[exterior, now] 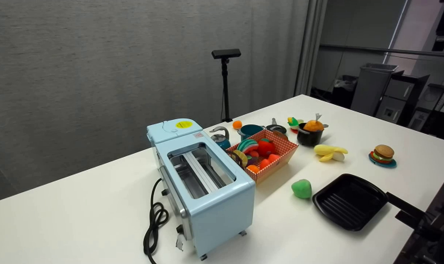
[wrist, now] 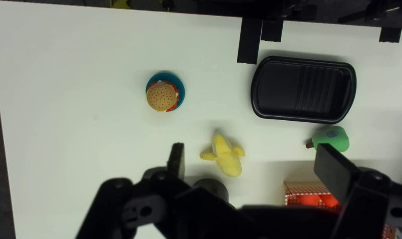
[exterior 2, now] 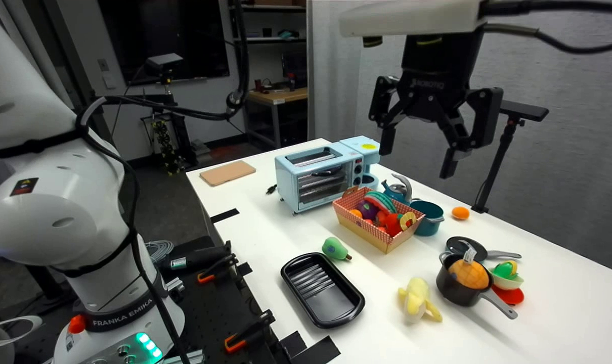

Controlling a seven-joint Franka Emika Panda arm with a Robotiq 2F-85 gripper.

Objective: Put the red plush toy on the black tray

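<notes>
A: State of the gripper (exterior 2: 417, 152)?

B: Held high above the white table (exterior 2: 286, 233), its fingers (exterior 2: 448, 164) spread wide apart; the wrist view agrees

A: Location of the red plush toy (exterior: 266, 147)?

B: In the red-checked basket (exterior 2: 361, 229), among several roundish red toys (exterior: 274, 157); which of them is meant I cannot tell with certainty

A: And the black tray (exterior 2: 331, 298)?

B: Flat on the table, near the edge facing the arm (exterior 2: 58, 227), apart from the basket. A green pear (exterior 2: 334, 247) lies between the two, just beside the tray's rim; whether they touch I cannot tell

A: Other basket contents noted?

B: A striped watermelon toy (exterior 2: 380, 201) and a purple toy (exterior 2: 367, 210), with smaller pieces (exterior 2: 356, 213) partly hidden

A: Other items on the table?

B: Light-blue toaster (exterior 2: 288, 187) near the basket, teal pot (exterior 2: 427, 228) just beside that basket. Yellow banana (exterior 2: 418, 297), peeled, between the tray and a black pot (exterior 2: 455, 293), which holds an orange toy (exterior 2: 469, 274). In an exterior view, a burger (exterior: 384, 152) on a blue plate (exterior: 390, 164), also in the wrist view
</notes>
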